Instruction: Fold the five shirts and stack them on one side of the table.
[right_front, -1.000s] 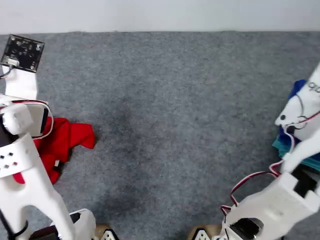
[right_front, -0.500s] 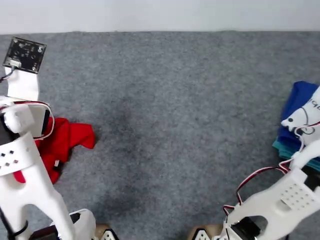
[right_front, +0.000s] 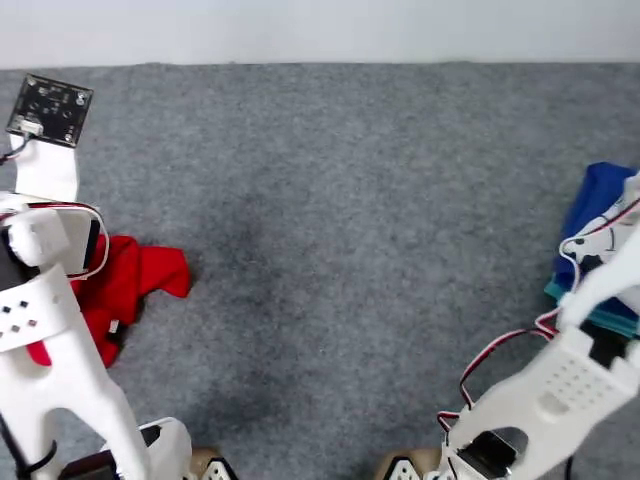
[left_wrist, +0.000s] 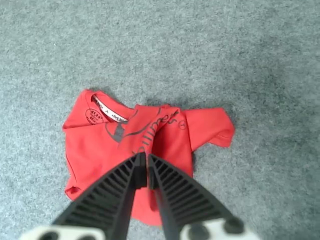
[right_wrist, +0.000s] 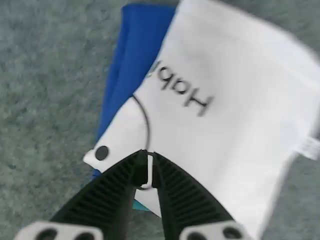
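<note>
Surface: grey felt surface (right_front: 350, 200) is meeting a pale wall (right_front: 320, 30).
Left gripper (left_wrist: 142, 167): is hanging closed over the crumpled red cotton shirt (left_wrist: 90, 145).
Right gripper (right_wrist: 145, 170): is pinching the white printed cotton shirt (right_wrist: 235, 115) — above the folded blue shirt (right_wrist: 135, 55).
High view: is adding teal fabric (right_front: 612, 322) beneath.

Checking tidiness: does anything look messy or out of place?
The red shirt lies crumpled, one sleeve sticking out, across the table from the stack. The white shirt sits skewed over the blue shirt, pinched in the right tool.
</note>
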